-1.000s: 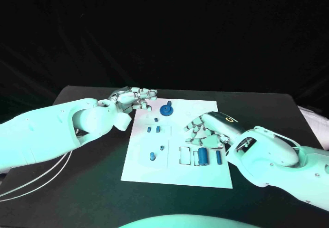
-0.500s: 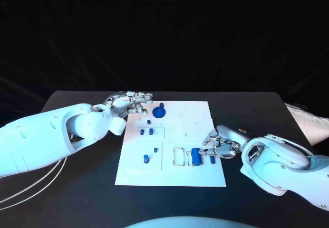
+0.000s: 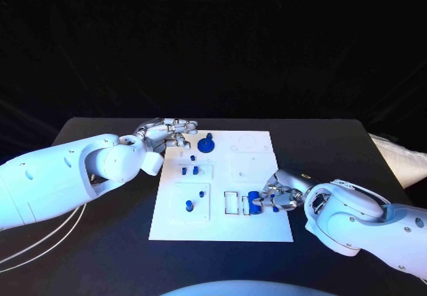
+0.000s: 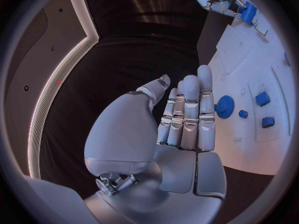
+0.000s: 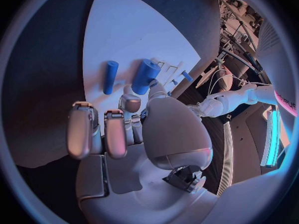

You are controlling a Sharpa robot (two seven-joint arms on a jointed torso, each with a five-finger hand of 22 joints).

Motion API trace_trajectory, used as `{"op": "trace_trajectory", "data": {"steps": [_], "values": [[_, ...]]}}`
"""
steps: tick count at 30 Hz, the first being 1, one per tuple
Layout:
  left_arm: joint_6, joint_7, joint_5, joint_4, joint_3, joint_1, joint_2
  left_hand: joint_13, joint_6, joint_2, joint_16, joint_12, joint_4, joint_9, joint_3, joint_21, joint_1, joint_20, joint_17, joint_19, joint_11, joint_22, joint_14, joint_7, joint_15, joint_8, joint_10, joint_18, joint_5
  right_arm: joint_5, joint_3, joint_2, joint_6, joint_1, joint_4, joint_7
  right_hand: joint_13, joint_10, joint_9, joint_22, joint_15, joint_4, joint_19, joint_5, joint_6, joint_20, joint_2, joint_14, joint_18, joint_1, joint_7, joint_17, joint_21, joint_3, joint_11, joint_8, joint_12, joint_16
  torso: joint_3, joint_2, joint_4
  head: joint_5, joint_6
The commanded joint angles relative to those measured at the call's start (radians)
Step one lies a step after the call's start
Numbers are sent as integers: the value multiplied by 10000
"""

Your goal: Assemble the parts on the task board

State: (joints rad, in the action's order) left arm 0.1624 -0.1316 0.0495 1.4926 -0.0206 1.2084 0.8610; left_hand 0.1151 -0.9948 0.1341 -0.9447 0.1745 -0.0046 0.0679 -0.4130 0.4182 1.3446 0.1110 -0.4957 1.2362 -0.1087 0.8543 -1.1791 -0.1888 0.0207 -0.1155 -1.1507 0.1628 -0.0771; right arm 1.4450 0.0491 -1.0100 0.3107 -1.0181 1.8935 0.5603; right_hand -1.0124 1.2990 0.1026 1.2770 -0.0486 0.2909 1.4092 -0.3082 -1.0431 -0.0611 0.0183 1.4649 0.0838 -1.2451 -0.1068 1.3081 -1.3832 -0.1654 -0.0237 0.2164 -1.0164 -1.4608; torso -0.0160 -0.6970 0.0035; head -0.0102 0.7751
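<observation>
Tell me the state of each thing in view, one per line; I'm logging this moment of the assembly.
Left hand: open, fingers straight and together, holding nothing, beside the board's far corner.
Right hand: fingertips at the thick blue cylinder, holding nothing yet.
Thick blue cylinder: lying on the board, not yet gripped.
Thin blue cylinder: lying loose beside it.
Blue gear: on the board, untouched.
Task board: flat on the table.

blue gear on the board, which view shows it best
The left wrist view: the blue gear lies unobstructed beside the left hand, teeth visible. The head view shows it small, near that hand's fingertips.
</observation>
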Motion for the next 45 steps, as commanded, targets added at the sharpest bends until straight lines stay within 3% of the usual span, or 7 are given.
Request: {"op": "trace_trajectory", "data": {"steps": [1, 5, 13, 20, 29, 37, 45], "values": [[-172, -41, -22, 17, 7, -4, -7, 7, 58, -96, 45, 68, 4, -5, 74, -26, 1, 82, 10, 10, -6, -9, 65, -3, 23, -37, 58, 182, -12, 137, 5, 122, -338, 62, -71, 221, -165, 120, 25, 26, 15, -2, 46, 69, -19, -5, -14, 711, -173, 127, 38, 558, -51, -128, 5, 63, -123, -55, 5, -14, -8, -2, 16], [-185, -28, -22, 4, 7, -16, -12, 7, 58, -96, 45, 68, 4, -5, 74, -26, 1, 82, 10, 10, -6, -9, 65, -3, 23, -37, 58, 182, -12, 283, 6, 226, -521, 112, -150, 233, -330, 120, 58, 39, 14, 7, 36, 135, -8, -3, -63, 711, -173, 332, 44, 595, -60, -300, 7, 121, -213, -79, 9, -5, -6, 114, -9], [-205, 4, -22, -20, 7, -31, -24, 6, 78, -109, 39, 93, 19, -5, 108, -49, -9, 89, 27, 12, -11, -34, 77, -7, 29, -47, 87, 182, -15, 673, 8, 389, -732, 145, -264, 258, -444, 82, 94, 30, 19, -4, 10, 291, 21, -8, -35, 704, -168, 522, 42, 602, -53, -503, 5, 179, -226, -85, 4, -2, 4, 83, 5], [-204, 12, -22, -26, 7, -35, -20, 6, 78, -109, 39, 93, 19, -5, 108, -49, -9, 89, 27, 12, -11, -34, 77, -7, 29, -47, 87, 182, -15, 1260, 9, 413, -776, 150, -336, 308, -662, 101, 156, 69, 5, -220, 7, 284, 3, -3, -26, 702, -172, -159, 66, 629, -72, -451, 25, 285, -310, -99, 1, -1, -4, 39, 22], [-219, 19, -22, -29, 7, -50, -14, 5, 82, -111, 37, 97, 20, -5, 112, -52, -8, 90, 29, 13, -12, -38, 78, -7, 29, -48, 93, 182, -16, 687, 6, 194, 567, 159, -49, 195, -1035, 308, 283, 139, -69, -470, 37, -447, -212, 62, -454, 707, -183, -959, 151, 668, -114, -174, 117, 430, -561, -118, 6, 0, -3, 40, 23], [-236, 31, -22, -47, 7, -65, -32, 5, 87, -115, 36, 100, 17, -5, 113, -56, 0, 90, 32, 14, -11, -41, 80, -6, 29, -49, 99, 183, -18, -1507, -1, 99, 1615, 150, 265, -534, -1301, 485, 335, 239, -106, -383, 96, -896, -300, 98, -581, 731, -206, -990, 194, 781, -180, -149, 158, 432, -778, -180, -4, 5, 17, 81, -9], [-244, 45, -22, -47, 7, -74, -32, 5, 87, -115, 36, 100, 17, -5, 113, -56, 0, 90, 32, 14, -11, -41, 80, -6, 29, -49, 99, 183, -18, -2224, -12, 93, 2096, 130, 412, -829, -1417, 549, 381, 296, -124, -133, 129, -1471, -345, 118, -600, 740, -216, -804, 216, 833, -215, -257, 176, 397, -813, -209, -13, 3, 2, 42, 7]]}}
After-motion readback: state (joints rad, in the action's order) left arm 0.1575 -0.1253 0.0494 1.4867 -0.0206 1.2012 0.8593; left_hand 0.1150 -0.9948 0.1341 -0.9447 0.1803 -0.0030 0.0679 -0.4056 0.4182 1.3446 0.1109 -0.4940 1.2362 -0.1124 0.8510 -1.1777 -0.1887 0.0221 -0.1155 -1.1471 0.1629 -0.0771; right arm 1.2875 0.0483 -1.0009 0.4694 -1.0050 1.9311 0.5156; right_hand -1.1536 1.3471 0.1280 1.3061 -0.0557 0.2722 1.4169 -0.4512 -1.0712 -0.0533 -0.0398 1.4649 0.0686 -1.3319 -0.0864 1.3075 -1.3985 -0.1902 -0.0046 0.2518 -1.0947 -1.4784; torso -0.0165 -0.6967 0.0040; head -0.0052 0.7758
